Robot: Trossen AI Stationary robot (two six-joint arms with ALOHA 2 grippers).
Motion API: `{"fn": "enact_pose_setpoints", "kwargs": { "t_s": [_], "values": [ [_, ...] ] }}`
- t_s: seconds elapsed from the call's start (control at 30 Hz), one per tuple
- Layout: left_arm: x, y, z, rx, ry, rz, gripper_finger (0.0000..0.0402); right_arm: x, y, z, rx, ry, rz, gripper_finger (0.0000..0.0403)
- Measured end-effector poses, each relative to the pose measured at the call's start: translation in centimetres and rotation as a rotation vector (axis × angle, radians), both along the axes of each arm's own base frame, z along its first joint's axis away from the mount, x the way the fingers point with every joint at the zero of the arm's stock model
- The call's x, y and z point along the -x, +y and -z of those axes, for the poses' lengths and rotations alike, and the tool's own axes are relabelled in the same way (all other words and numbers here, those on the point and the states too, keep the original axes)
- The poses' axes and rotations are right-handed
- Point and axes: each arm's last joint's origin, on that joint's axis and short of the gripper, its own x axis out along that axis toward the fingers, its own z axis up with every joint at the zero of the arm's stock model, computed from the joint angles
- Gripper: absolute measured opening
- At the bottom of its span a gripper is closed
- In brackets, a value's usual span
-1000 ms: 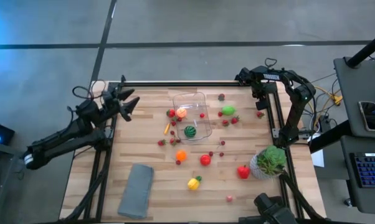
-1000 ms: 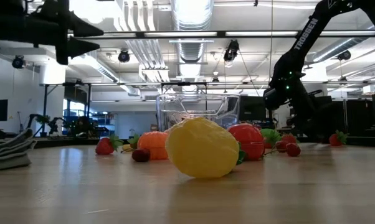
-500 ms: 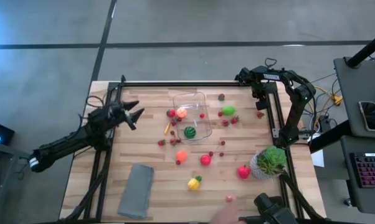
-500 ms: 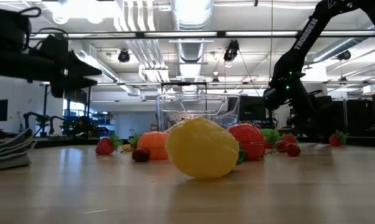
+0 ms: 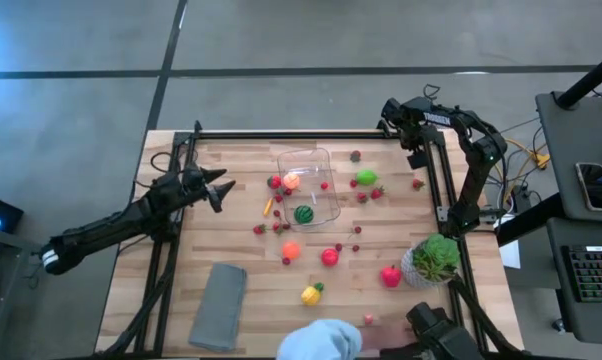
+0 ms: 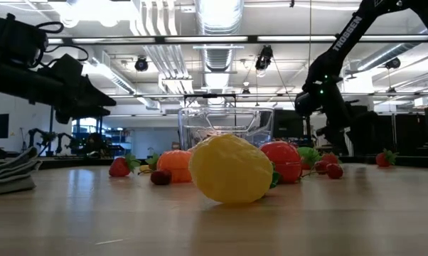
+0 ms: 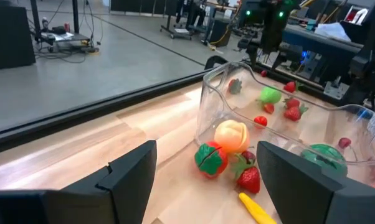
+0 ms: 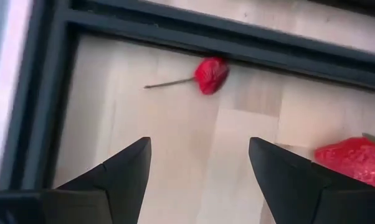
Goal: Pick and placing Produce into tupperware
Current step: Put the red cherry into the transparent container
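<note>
Most of the produce (image 5: 329, 256) sits loose on the table (image 5: 251, 235) around the tupperware (image 5: 309, 186). Our left tool (image 5: 219, 187), fingers apart and empty, faces the strawberry (image 7: 250, 179); we'd drop straight over it, avoiding the wall. Right tool (image 5: 393, 112), also apart, hovers over a cherry (image 8: 211, 74).

My clear rectangular plastic tupperware (image 5: 308, 184) sits upright mid-table, a green striped melon (image 5: 304, 211) inside. Small red, orange and yellow toy produce (image 5: 311, 294) lies scattered from its three to nine o'clock.
</note>
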Motion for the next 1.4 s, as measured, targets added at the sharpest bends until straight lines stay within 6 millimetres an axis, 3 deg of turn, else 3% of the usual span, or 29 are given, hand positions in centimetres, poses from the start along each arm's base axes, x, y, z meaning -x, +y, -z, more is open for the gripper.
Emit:
{"fn": "enact_pose_setpoints", "kwargs": {
  "t_s": [0.33, 0.53, 0.73, 1.4],
  "values": [
    [-0.1, 0.1, 0.3, 0.016, 0.029, -0.002, 0.0263, 0.4, 0.5, -0.2, -0.033, 0.074, 0.005, 0.0263],
    [-0.2, 0.1, 0.4, 0.022, 0.039, -0.001, 0.0263, 1.2, 0.9, 0.0, -0.022, 0.106, 0.16, 0.0263],
    [-0.2, 0.1, 0.5, 0.027, 0.045, 0.002, 0.0263, 2.1, 1.3, 0.9, -0.023, 0.142, 0.207, 0.0263],
    [-0.2, 0.1, 0.6, 0.028, 0.048, 0.001, 0.0263, 2.9, 1.0, 1.9, 0.037, 0.13, 0.282, 0.0263]
  ]
}}
